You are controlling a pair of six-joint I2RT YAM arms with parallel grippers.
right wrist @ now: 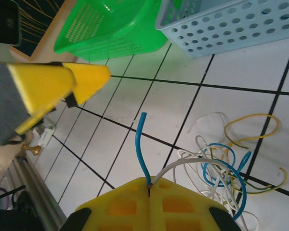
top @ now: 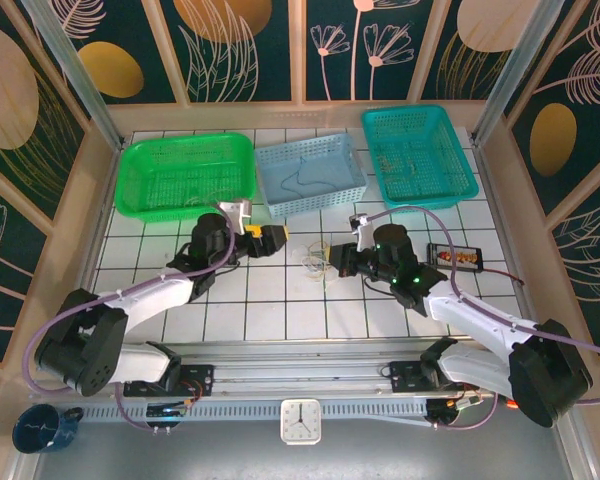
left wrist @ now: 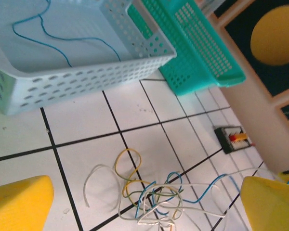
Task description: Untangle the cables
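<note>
Because the right gripper [right wrist: 149, 188] has its yellow fingers pressed together on the ends of a blue wire [right wrist: 142, 144] and a whitish wire [right wrist: 176, 168], both pinched right at the tips, it is the arm already in contact with the cables [top: 315, 262]. Their knot lies on the white tiles just beside those fingertips. The blue end sticks out past the pinch, while the whitish one trails back into the heap. The heap has no clear long axis, only loops of blue, yellow-tan and white crossing one another.

From the left gripper [top: 265, 237] the tangle lies straight ahead, framed between wide-spread fingers that hold nothing and touch no wire. Both arms reach forward and inward, low over the table, grippers facing across the knot. Beyond stands a light blue basket [left wrist: 86, 72], with one blue strand [left wrist: 43, 43] lying in it.
</note>
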